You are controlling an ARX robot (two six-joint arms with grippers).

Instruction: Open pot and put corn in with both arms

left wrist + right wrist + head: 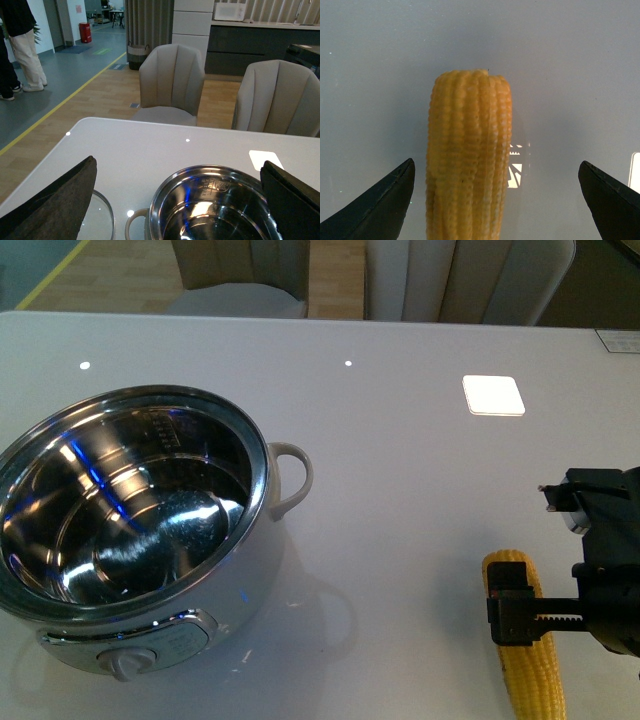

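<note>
The pot (135, 530) stands open at the left of the white table, its shiny steel inside empty, with the white loop handle (290, 480) and the front knob (130, 662) showing. The corn (528, 655) lies on the table at the near right. My right gripper (535, 560) hovers over it, open. In the right wrist view the corn (469, 160) lies between the spread fingers (380, 210), untouched, nearer one finger. My left gripper (180, 200) is open above the pot (215, 210), empty, and is out of the front view.
A glass lid (97, 220) lies flat on the table beside the pot's handle. Two beige chairs (172, 82) stand past the table's far edge. A bright light patch (493, 395) reflects on the table at the right.
</note>
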